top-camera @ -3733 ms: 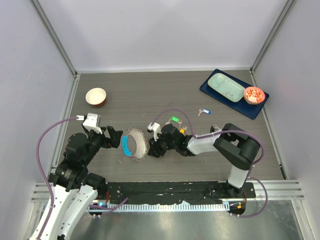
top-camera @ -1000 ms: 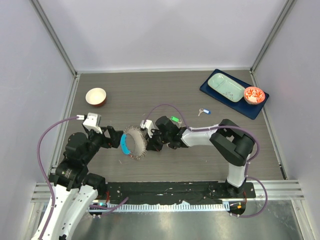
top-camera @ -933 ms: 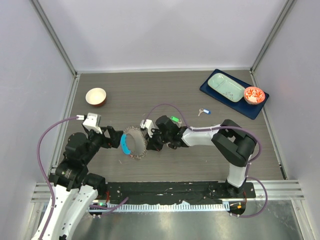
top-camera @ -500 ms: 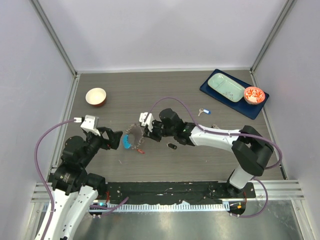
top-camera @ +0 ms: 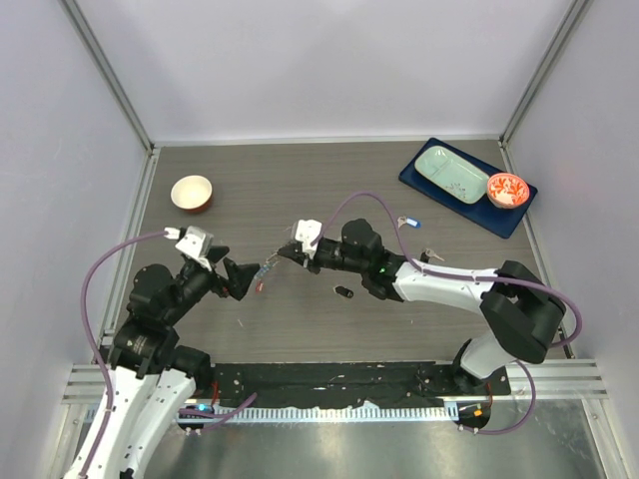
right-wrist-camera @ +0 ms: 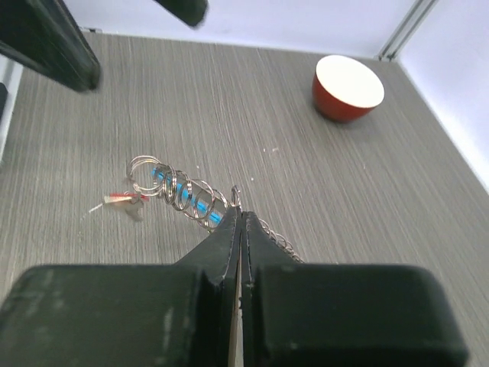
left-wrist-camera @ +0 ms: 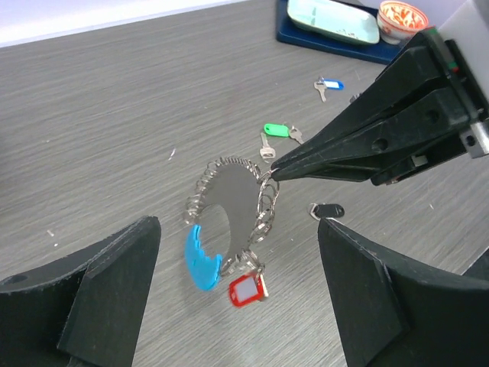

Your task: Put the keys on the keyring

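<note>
Right claw [right-wrist-camera: 239, 219]: pinched shut on the chain of the keyring [left-wrist-camera: 233, 218], tips at the loop's top edge.
Keyring: hanging from those tips between the two claws, left of the table's middle, blue strap [left-wrist-camera: 200, 257] and red tag [left-wrist-camera: 247, 290] at the bottom of the loop.
Left claw [top-camera: 245, 280]: spread wide, gripping nothing, just left of the keyring.
Keys: green-tagged key [left-wrist-camera: 273, 131], blue-tagged key [left-wrist-camera: 329, 83] and black-headed key [left-wrist-camera: 329, 209], loose on the table [top-camera: 300, 190], right of the keyring and apart from it.
Far left: red bowl [top-camera: 191, 192].
Far right: dark blue tray [top-camera: 414, 181].
</note>
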`<control>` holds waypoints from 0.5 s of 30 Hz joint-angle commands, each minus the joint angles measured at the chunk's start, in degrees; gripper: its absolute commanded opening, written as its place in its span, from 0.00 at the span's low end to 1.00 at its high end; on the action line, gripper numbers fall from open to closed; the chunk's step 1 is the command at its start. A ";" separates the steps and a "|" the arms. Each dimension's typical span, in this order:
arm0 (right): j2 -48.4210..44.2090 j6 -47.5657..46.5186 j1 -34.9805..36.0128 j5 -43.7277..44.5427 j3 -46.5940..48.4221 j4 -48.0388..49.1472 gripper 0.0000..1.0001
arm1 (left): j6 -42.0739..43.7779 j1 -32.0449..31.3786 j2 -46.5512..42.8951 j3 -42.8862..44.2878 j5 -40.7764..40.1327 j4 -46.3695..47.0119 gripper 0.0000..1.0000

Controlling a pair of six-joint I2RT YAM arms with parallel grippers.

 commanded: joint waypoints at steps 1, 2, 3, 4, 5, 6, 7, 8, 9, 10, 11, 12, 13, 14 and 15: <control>-5.45 0.98 -0.13 -4.38 -0.69 11.61 0.01 | 4.85 0.40 4.09 2.92 6.77 5.41 0.88; -6.41 1.16 -0.30 -4.91 -0.96 11.96 0.01 | 6.16 0.40 5.06 3.27 8.78 5.67 0.87; -6.86 1.34 -0.39 -5.61 -1.39 12.40 0.01 | 7.05 0.32 5.76 3.80 10.19 6.11 0.87; -7.21 1.16 -0.48 -6.23 -1.49 12.32 0.01 | 7.92 0.40 7.51 4.24 12.03 6.28 0.86; -7.82 1.25 -0.65 -7.45 -1.57 12.23 0.01 | 8.80 0.40 8.31 4.59 13.53 6.29 0.84; -8.09 1.08 -0.92 -8.42 -1.66 11.88 0.01 | 9.68 0.40 9.02 5.20 15.89 6.81 0.84; -8.27 0.99 -1.09 -9.21 -1.66 11.44 0.01 | 9.87 0.32 10.59 5.56 16.96 7.07 0.83; -8.70 0.90 -1.18 -11.05 -1.58 10.83 0.01 | 10.65 0.40 11.21 5.91 18.10 7.16 0.81; -8.88 0.72 -1.36 -11.76 -1.40 9.34 0.01 | 12.57 0.32 12.00 6.35 20.73 7.17 0.80; -9.23 0.11 -1.44 -12.21 -1.40 8.63 0.01 | 13.46 0.40 12.53 7.05 21.88 7.08 0.78; -9.50 -0.24 -1.53 -12.47 -1.57 8.01 0.01 | 14.34 0.32 13.67 7.31 23.20 6.99 0.76; -10.02 -0.68 -1.45 -12.74 -1.75 6.88 0.01 | 16.18 0.31 14.12 7.58 24.60 6.55 0.75; -10.20 -1.99 -1.53 -12.82 -1.75 5.91 0.01 | 16.98 0.40 14.64 8.36 25.40 6.12 0.73; -10.46 -2.70 -1.53 -12.74 -1.58 4.86 0.01 | 17.77 0.32 15.78 8.81 25.93 4.98 0.69; -10.81 -3.31 -1.62 -12.56 -1.31 3.10 0.01 | 18.65 0.40 16.31 9.16 26.46 4.53 0.67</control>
